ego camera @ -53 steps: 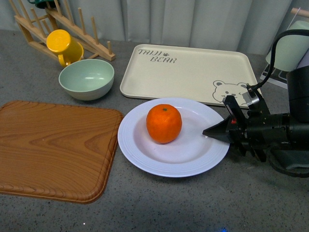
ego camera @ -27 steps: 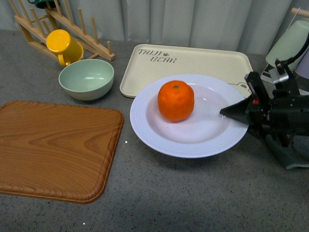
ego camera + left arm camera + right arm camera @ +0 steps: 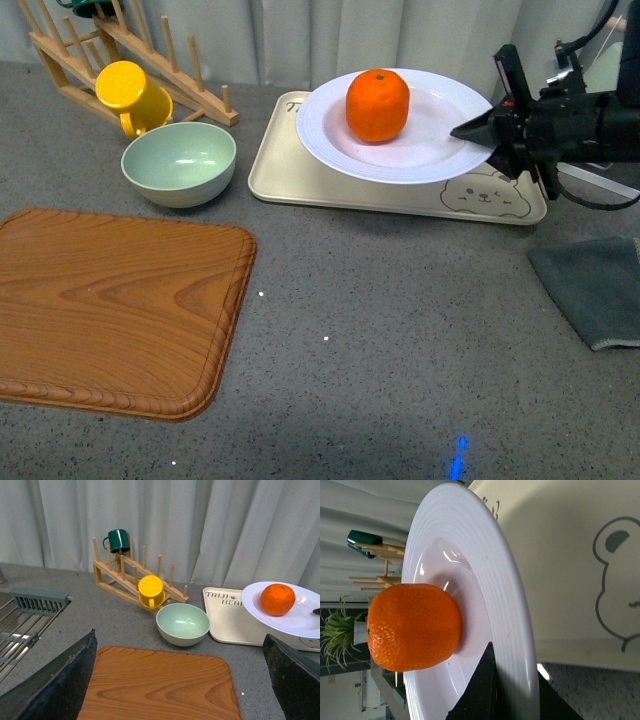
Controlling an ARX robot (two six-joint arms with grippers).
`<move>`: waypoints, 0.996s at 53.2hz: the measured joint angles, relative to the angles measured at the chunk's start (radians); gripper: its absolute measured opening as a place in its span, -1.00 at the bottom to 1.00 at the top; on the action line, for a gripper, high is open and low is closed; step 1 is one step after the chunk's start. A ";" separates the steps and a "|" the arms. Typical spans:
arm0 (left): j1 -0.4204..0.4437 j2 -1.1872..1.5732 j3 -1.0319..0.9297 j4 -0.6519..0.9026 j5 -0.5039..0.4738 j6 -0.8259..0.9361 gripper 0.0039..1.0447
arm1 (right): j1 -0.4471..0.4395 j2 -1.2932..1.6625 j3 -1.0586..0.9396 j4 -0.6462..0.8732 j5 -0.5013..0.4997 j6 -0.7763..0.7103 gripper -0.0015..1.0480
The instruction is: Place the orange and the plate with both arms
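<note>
Right hand (image 3: 478, 128) pinches the right-side rim of the large round white ridged plate (image 3: 325, 135), one finger on top of the rim and one beneath. The plate is over the far half of the beige rectangular bear-print tray (image 3: 350, 185); in the left wrist view it looks raised off the tray. The small round bright-orange mandarin (image 3: 378, 104) sits in the plate's well, left of the pinch point, stem dot up. Left hand (image 3: 179, 636) is spread wide, dark fingers (image 3: 60, 685) far apart, nothing between them; it is outside the front view. On the grey counter (image 3: 400, 340): pale green bowl (image 3: 180, 162), yellow mug (image 3: 130, 92) against the wooden rack (image 3: 150, 50), brown wooden board (image 3: 110, 305), grey cloth (image 3: 590, 285).
</note>
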 joint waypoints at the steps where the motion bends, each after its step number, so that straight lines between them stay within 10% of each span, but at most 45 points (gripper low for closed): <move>1: 0.000 0.000 0.000 0.000 0.000 0.000 0.88 | 0.003 0.018 0.029 -0.014 0.001 0.000 -0.93; 24: 0.000 0.000 0.000 0.000 0.000 0.000 0.88 | 0.079 0.355 0.595 -0.316 0.033 -0.029 -0.90; 53: 0.000 0.000 0.000 0.000 0.000 0.000 0.88 | 0.034 0.185 0.397 -0.328 0.130 -0.184 0.79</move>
